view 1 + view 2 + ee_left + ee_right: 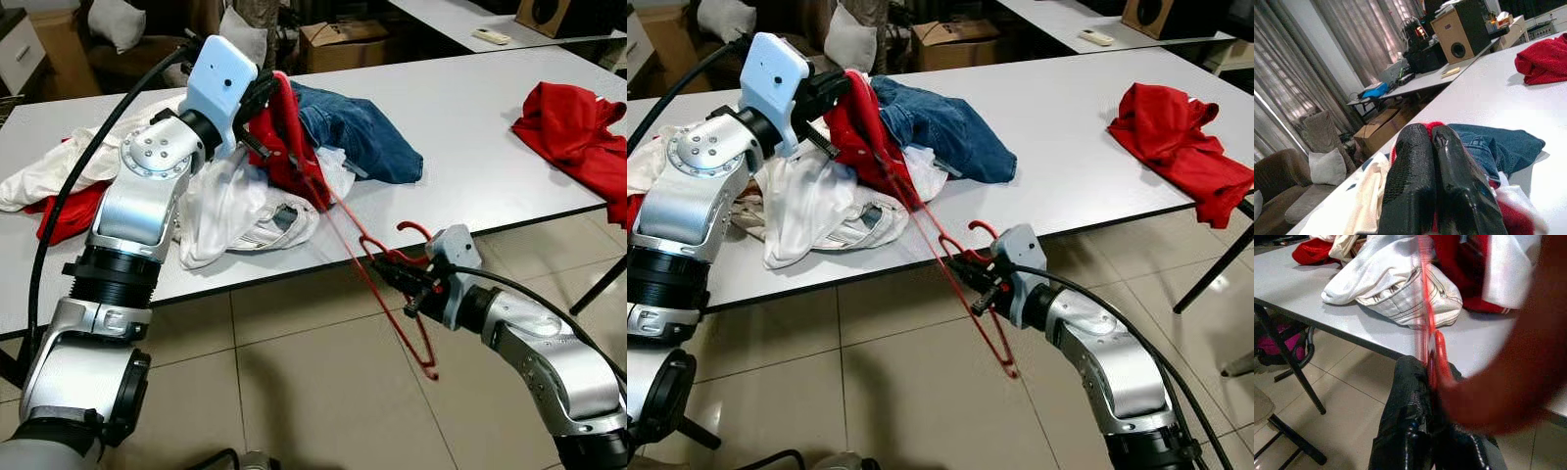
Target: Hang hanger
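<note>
Progress: the red hanger (392, 294) is off the table and held, with a red garment (284, 137) on its far end; no rail or hook to hang it on is in sight, so I judge the hanging itself is not yet done.
Hanger: thin red wire or plastic, hook curled near the table edge, its long bars slanting from the clothes pile down over the tiled floor (294, 392) to the near right.
Right gripper (404, 279): just off the near edge of the table, black fingers pressed together on the hanger close under its hook.
Left gripper (1435, 181): above the pile at far left, ribbed black fingers closed, pinching the red garment's fold.
Pile: soft crumpled cloth — a white garment (235, 211) with striped trim, blue denim jeans (358, 132), cream fabric at the far left.
Table (470, 117): smooth pale grey top, dark edge.
Other cloth: another red garment (573, 127) bunched well apart at the far right.
Left to do: find a hanging place and hook it on.
</note>
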